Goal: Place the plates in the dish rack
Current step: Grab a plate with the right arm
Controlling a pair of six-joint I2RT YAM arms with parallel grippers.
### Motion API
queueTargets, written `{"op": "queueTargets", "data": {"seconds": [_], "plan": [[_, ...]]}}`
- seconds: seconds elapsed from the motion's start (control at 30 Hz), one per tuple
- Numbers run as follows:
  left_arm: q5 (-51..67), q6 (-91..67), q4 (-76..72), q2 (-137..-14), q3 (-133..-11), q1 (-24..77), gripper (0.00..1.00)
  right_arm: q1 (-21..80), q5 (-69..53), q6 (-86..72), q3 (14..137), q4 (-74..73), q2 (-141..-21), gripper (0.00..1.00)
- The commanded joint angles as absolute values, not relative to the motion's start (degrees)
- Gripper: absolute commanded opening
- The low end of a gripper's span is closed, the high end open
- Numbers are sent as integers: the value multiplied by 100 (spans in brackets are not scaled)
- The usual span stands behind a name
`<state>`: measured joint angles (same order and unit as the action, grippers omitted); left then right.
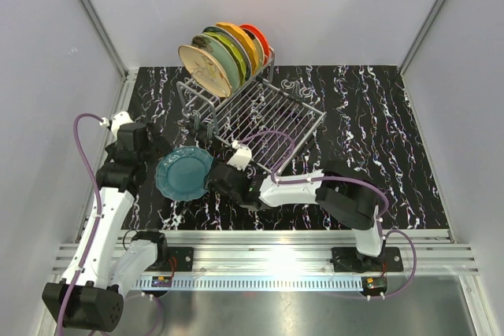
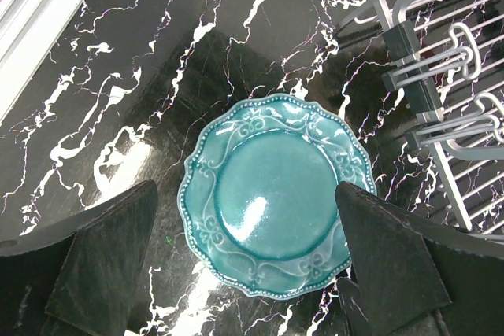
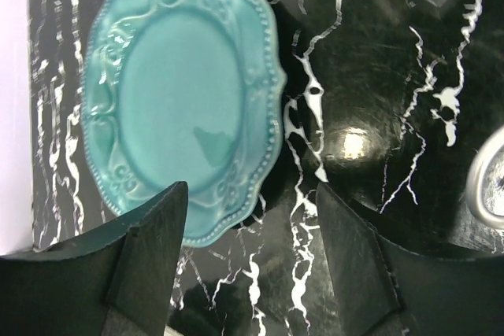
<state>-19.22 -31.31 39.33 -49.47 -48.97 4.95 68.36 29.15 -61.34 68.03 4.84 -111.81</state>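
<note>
**A:** Closest in, those black fingers: how do they stand?

**B:** The left gripper [image 2: 246, 186] is spread wide, with a finger on either side of one teal, round, scalloped-rim plate [image 2: 276, 194]. It holds nothing. The right gripper [image 3: 252, 190] is parted too and grips nothing. One of its fingers overlaps that plate's rim, and I cannot tell whether they touch.

**A:** Where is the plate?

**B:** It lies flat on the black, white-veined table [image 1: 370, 131], just off the near-left corner of the silver-grey wire dish rack [image 1: 268, 116], apart from it.

**A:** And in the rack?

**B:** The stacked plates [image 1: 228, 57] stand on edge in its raised far-left section, cream floral in front and red-orange at the back. I count six or seven, but they overlap too tightly to be sure.
</note>
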Motion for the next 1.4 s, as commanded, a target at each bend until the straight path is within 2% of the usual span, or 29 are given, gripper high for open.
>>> {"op": "queueTargets", "data": {"seconds": [0.0,0.63,1.0,1.1,1.13,1.37], "plan": [[-1811,-3059,3735,-4852,-4983,475,99,6855,3296,-6732,7049,360,-11364,73],[-1731,-3076,3718,-4852,-4966,475,99,6724,3059,-7514,7400,273,-12041,72],[-1705,-3067,3709,-4896,-4957,475,99,6618,2707,-7936,7594,316,-12428,65],[-1705,-3059,3709,-4922,-4957,475,99,6583,2672,-7998,7550,369,-12445,57],[-1714,-3059,3718,-4939,-4966,475,99,6583,2663,-8007,7550,387,-12437,47],[-1731,-3067,3718,-4948,-4966,475,99,6618,2760,-8059,7480,299,-12314,20]]}}
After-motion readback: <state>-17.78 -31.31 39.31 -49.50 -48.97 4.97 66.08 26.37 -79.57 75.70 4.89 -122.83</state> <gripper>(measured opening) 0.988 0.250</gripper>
